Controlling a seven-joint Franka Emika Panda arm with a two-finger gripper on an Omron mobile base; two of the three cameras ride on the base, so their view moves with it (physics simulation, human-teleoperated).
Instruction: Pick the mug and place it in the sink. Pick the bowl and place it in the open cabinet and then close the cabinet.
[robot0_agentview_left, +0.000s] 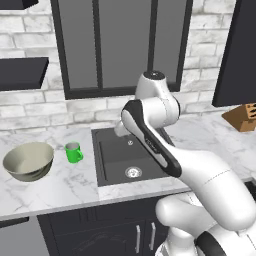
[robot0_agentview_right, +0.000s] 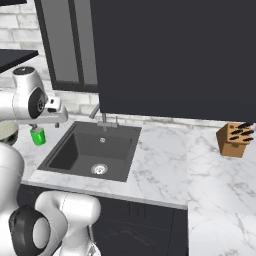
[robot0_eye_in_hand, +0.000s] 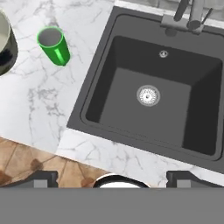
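Green and small, the mug (robot0_agentview_left: 73, 152) is standing upright on the white marble bench (robot0_agentview_left: 60, 187), just to the left of the sink (robot0_agentview_left: 131, 156). Nothing is holding it. The big pale bowl (robot0_agentview_left: 28, 160) is sitting on the bench too, close to the mug on its left side, not touching it. The sink is dark, with a round steel drain (robot0_eye_in_hand: 148, 95) in its floor and a grey faucet (robot0_agentview_right: 102, 118) at the back. The white arm (robot0_agentview_left: 160, 145) is reaching up over the sink. Its jaws are standing wide apart, high above the front edge of the sink, gripping nothing. A wooden knife block (robot0_agentview_right: 232, 139) is sitting far off to the right.
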